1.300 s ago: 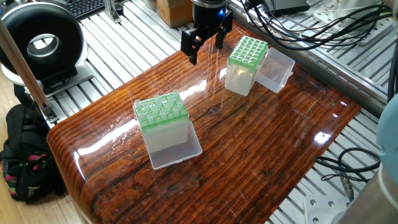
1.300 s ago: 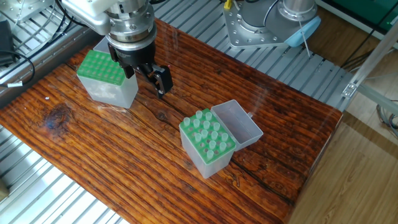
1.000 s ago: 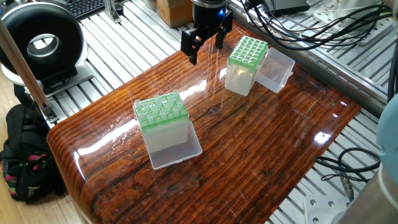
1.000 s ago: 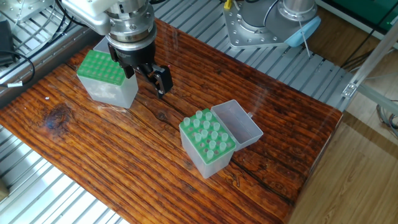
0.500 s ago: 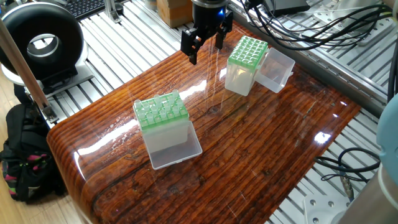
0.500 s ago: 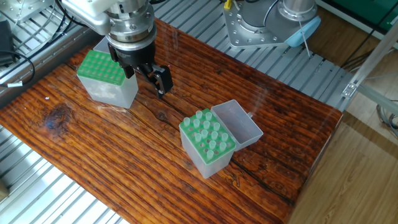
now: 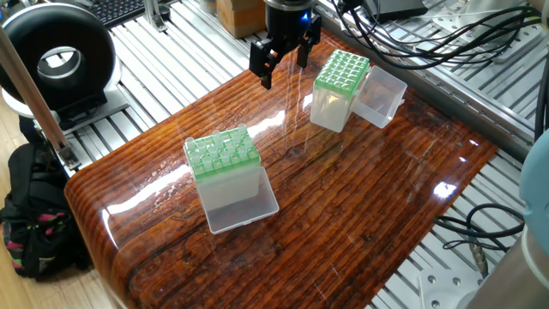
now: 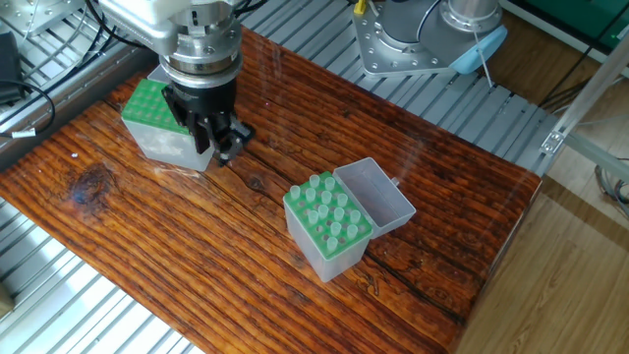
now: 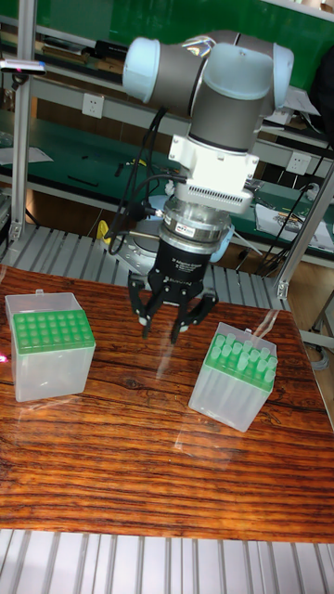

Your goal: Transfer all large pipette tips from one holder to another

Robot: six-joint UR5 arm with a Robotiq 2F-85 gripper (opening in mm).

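The large pipette tips (image 8: 325, 208) stand upright in the green rack of the full box (image 8: 328, 228), right of centre in the other fixed view; their open ends poke up above the rack, presumably so I can pinch one from above. That box's clear lid (image 8: 377, 195) is flipped back beside it, touching its upper right edge, leaving the top free. The empty box (image 9: 50, 341), at the left edge of the tall fixed view, shows only bare holes in its green top (its lid is also folded out of the way behind, as far as I can tell). My pincer (image 9: 173, 320) hangs above the wooden table (image 9: 139, 464) between the two boxes, pointing down, fingers (image 9: 144, 314) spread apart with nothing between them. In the other fixed view it sits just beside the empty box, upper left of frame, well apart from the tips. Judgement: no tip is carried over yet, and next I need to get over the full box.
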